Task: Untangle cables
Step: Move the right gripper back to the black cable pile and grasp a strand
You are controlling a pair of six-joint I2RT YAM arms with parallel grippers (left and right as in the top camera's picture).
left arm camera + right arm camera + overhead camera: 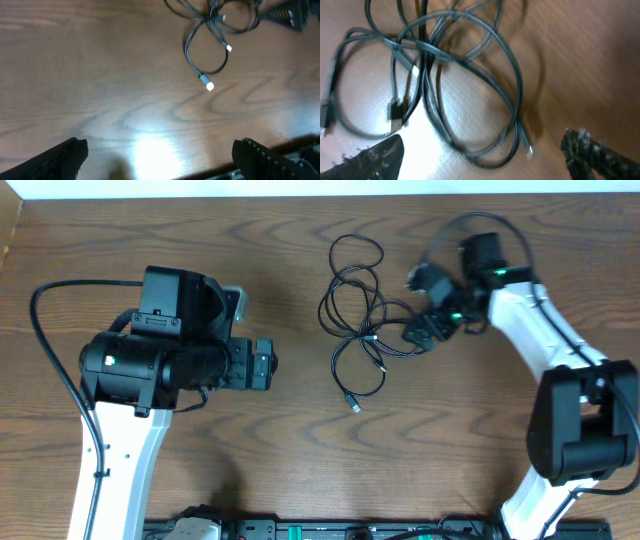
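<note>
The right gripper stands released, its two black, rough-textured fingers spread wide and gripping nothing. It sits low over the right side of the cables, and in its wrist view the loops lie on the wood between the spread fingers. The cables are thin, smooth, dark cords, thrown into several overlapping round loops that cross in a knot near the middle. A loose end with a small metal plug trails toward the near edge of the desk. The bundle lies just right of the desk's middle, in its far half. The desk is brown wood with a broad swirling grain and a dull sheen under the lamp glare.

Bare wood lies open between the bundle and the left gripper, and also between the bundle and the near edge. The left gripper is also released, its ridged black fingers wide apart above bare wood, pointing toward the cables but well apart from them.

The right arm reaches from the near right corner, bent inward. The left arm rises from the near edge and folds toward the middle.
</note>
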